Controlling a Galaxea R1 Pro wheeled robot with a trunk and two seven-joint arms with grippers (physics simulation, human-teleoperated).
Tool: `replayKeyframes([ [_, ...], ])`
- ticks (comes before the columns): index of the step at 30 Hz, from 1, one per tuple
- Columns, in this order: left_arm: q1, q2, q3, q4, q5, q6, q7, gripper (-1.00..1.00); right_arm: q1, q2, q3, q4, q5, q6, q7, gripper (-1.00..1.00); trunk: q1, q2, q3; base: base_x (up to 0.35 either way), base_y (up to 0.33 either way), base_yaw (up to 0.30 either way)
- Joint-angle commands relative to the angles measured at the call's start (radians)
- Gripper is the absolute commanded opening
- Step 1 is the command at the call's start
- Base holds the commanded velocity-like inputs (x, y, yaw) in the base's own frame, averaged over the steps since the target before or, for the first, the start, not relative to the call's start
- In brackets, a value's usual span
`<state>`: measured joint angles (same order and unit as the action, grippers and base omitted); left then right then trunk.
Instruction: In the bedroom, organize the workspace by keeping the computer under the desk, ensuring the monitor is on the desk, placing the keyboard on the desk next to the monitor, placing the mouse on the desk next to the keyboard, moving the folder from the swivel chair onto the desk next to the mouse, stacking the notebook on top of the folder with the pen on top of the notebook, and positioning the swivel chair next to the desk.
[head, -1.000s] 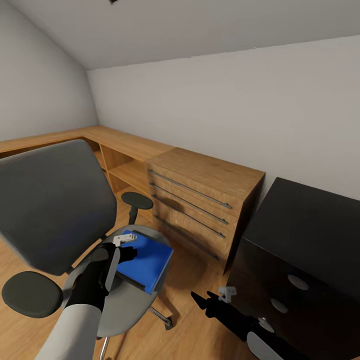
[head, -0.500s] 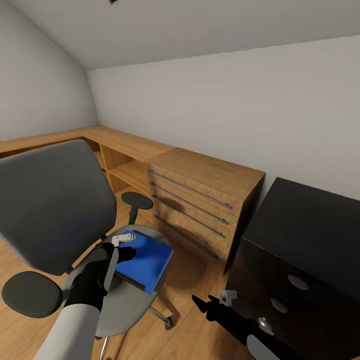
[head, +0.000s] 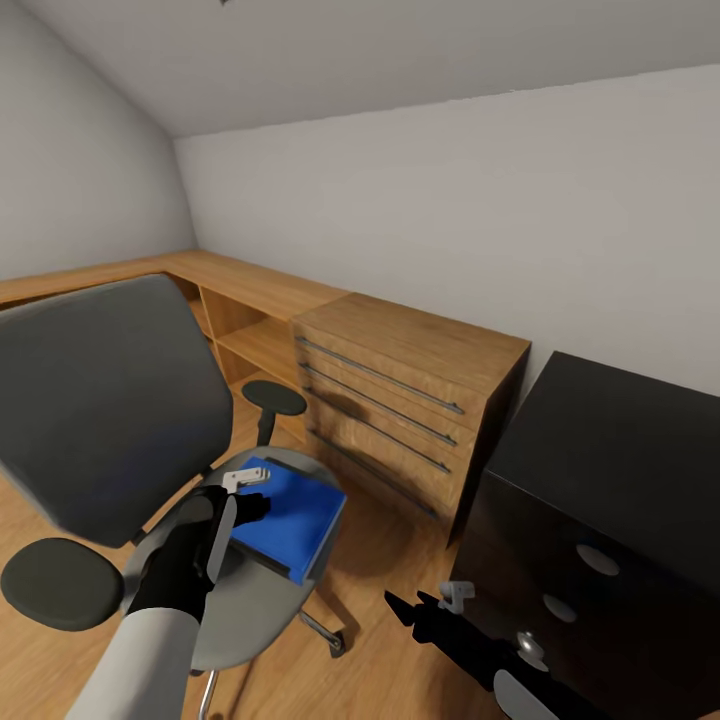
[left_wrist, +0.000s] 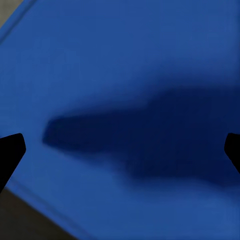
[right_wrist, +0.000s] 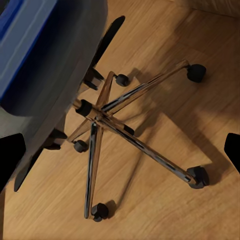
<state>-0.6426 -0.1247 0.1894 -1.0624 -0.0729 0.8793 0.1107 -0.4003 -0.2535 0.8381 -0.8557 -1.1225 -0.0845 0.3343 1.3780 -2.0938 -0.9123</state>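
Observation:
A blue folder (head: 295, 515) lies flat on the grey seat (head: 250, 600) of the swivel chair (head: 100, 420). My left gripper (head: 248, 497) hovers just over the folder. In the left wrist view the folder (left_wrist: 120, 75) sits close under the open gripper (left_wrist: 120, 155), whose shadow falls on the cover. My right gripper (head: 405, 605) hangs open low beside the chair, over the floor. In the right wrist view the right gripper (right_wrist: 120, 155) looks down on the chair's star base (right_wrist: 100, 117) and casters.
A wooden desk (head: 250, 285) with open shelves runs along the far wall. A wooden chest of drawers (head: 400, 400) stands to its right, then a black cabinet (head: 600, 500) close to my right arm. Wooden floor (head: 390, 530) lies between the chair and the drawers.
My head view has shifted slightly. My right gripper has dipped a little. The left gripper has stayed over the folder.

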Motion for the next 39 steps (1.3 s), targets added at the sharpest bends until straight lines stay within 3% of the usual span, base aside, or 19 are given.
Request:
replayKeyframes([
  [1,-0.001,-0.001,0.002,-0.001,-0.007,0.004,-0.003,1.00,-0.002,-0.001,0.006,0.001,-0.011,-0.007,0.002,1.00,0.004,-0.008,-0.004,0.000,0.000,0.000],
  [5,0.000,-0.001,0.002,-0.002,-0.007,0.004,-0.003,1.00,-0.002,-0.001,0.006,0.001,-0.011,-0.007,0.002,1.00,0.019,-0.036,-0.017,0.000,0.000,0.000],
  [39,-0.001,0.002,0.002,-0.001,-0.009,0.004,-0.003,1.00,-0.002,0.001,0.007,0.025,-0.011,-0.007,0.002,1.00,0.019,-0.036,-0.017,-0.029,-0.028,0.000],
])
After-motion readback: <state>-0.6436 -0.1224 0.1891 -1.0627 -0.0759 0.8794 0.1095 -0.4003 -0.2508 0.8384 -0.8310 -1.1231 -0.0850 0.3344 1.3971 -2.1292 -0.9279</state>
